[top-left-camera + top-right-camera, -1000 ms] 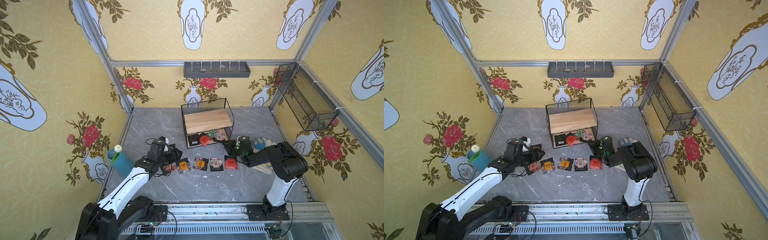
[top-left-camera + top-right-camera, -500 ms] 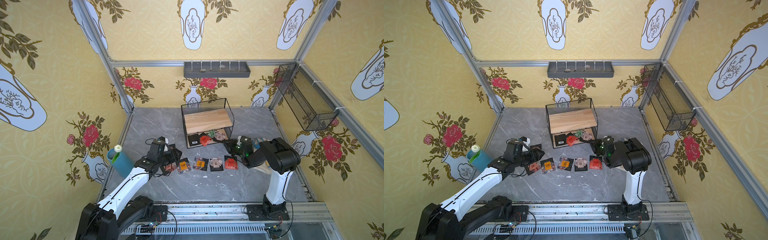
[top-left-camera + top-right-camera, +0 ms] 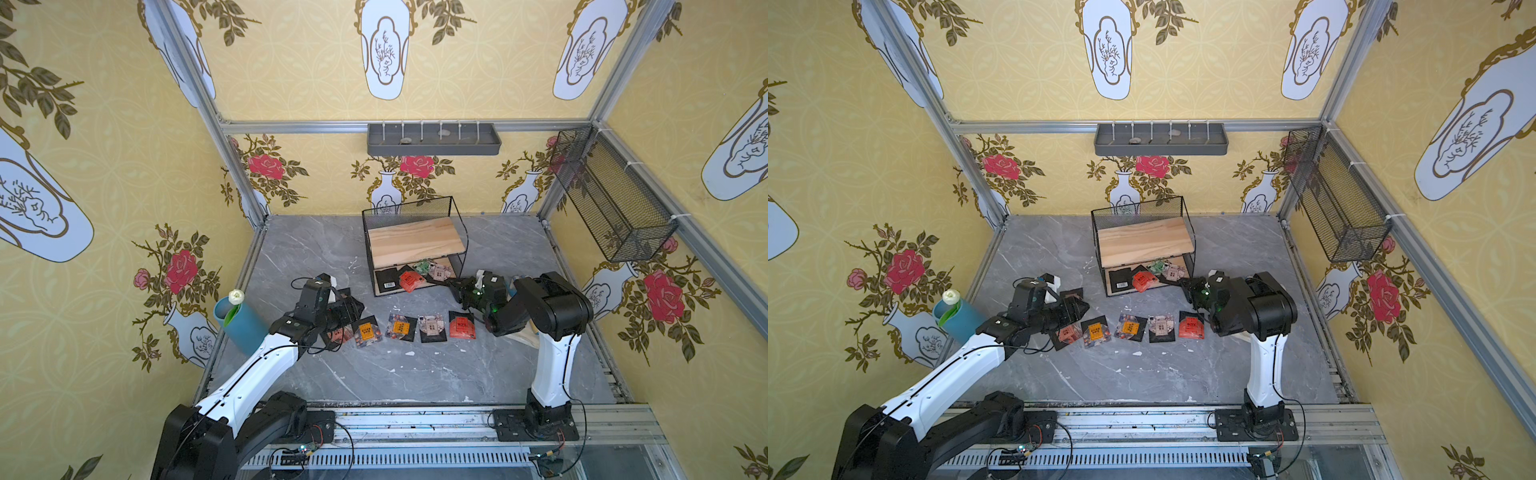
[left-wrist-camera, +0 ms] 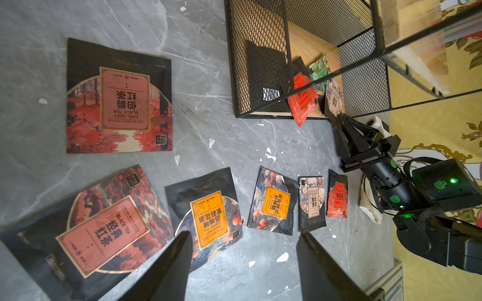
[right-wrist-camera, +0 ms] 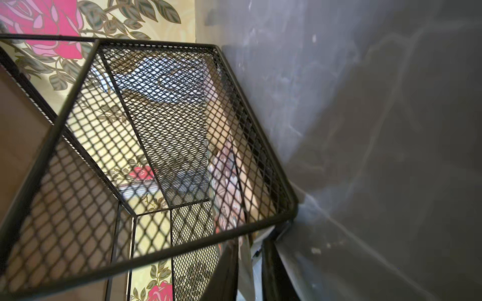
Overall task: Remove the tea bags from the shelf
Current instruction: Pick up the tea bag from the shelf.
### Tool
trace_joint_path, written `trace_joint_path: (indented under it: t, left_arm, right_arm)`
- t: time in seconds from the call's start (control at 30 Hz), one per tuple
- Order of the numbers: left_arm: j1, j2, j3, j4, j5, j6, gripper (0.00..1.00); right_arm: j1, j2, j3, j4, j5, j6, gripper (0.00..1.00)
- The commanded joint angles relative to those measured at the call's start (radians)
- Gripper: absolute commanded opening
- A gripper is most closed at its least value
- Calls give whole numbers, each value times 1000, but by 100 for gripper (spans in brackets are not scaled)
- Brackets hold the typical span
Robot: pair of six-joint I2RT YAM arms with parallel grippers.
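A: At the right gripper's point(image 4: 338, 118) tips, what sits?

B: The beige bag point(image 4: 333, 100), on the shelf's point(image 3: 415, 239) lower board, at the front corner nearest that gripper. The right wrist view shows the jaws a narrow gap apart with a pale edge between them. I cannot tell whether they pinch it.

A: And past the tips?

B: Three more bags lie on that same board. The green bag point(image 3: 424, 266) is just behind the beige one. The red bag point(image 3: 409, 280) juts over the front edge. The black bag point(image 3: 388, 277), barcode up, lies farthest from the tips. No bags show on the top board.

A: The left gripper point(image 4: 245, 235)?

B: Its jaws stand wide apart with nothing between them, and it hangs over the floor point(image 3: 374, 382). Six bags point(image 4: 208, 216) lie flat around and ahead of it, all off the shelf. Two red ones are closest to it. Four more run in a row toward the right gripper.

A: How far along, then?

B: A little past halfway, I judge, with six out and four left. The beige bag looks like the one in hand. The green, red and black bags would follow. The black one probably asks for the longest reach across the board from the right gripper, and it lies nearer the left gripper's side.
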Motion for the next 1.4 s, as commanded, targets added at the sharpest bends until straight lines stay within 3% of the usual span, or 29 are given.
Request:
trace_joint_path:
  t: [0.0, 0.27, 0.6, 1.07, 1.37]
  left_arm:
    - [1, 6, 1, 11, -8, 6, 71]
    - [1, 12, 5, 14, -6, 8, 71]
    - [1, 12, 9, 15, 0, 8, 71]
    - [1, 0, 13, 20, 12, 4, 71]
    - [1, -10, 12, 16, 19, 2, 71]
  right_arm:
    - [-2, 21, 4, -62, -2, 8, 15]
    - [-3, 31, 0, -55, -14, 12, 0]
    - [-5, -25, -54, -14, -44, 11, 0]
    - [-3, -241, -149, -14, -63, -24, 0]
    - [-3, -446, -218, -146, -78, -57, 0]
